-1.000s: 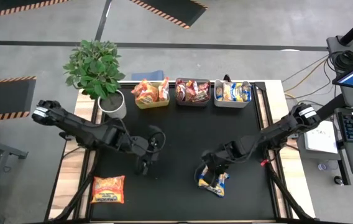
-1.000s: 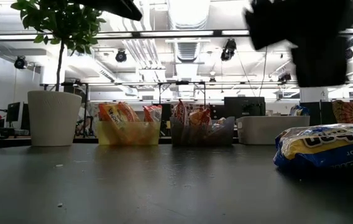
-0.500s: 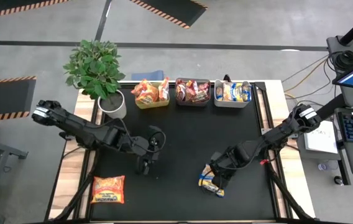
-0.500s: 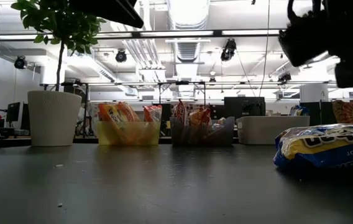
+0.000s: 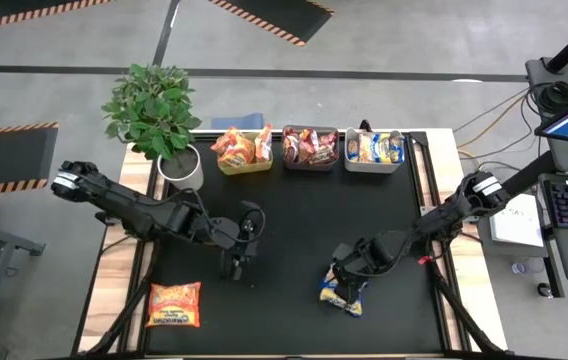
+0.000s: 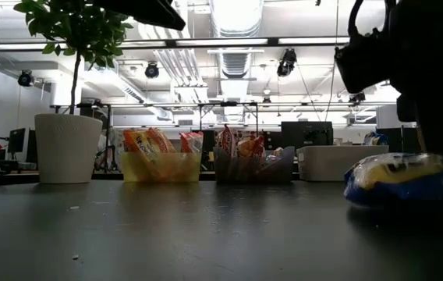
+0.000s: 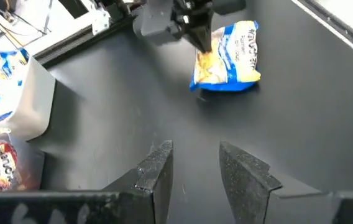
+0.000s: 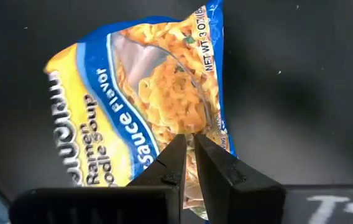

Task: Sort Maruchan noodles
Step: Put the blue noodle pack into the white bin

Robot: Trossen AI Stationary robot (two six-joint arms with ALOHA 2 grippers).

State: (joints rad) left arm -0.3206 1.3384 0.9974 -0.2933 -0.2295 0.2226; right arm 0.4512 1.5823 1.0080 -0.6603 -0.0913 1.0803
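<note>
Blue-and-yellow Maruchan packet (image 5: pixel 345 293) lies flat on the bench's near right. Right claw (image 8: pixel 187 163), clenched, presses its edge, apparently pinching film; thin hold may slip on lifting. Left claw (image 7: pixel 192 165), released, waits mid-bench.

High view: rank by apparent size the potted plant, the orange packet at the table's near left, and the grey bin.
1. Potted plant, clearly largest.
2-3. Orange packet and grey bin: too alike to rank.

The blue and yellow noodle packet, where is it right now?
In the high view the blue and yellow noodle packet lies on the black table, at its near edge on the right side, directly under the right end effector.
</note>
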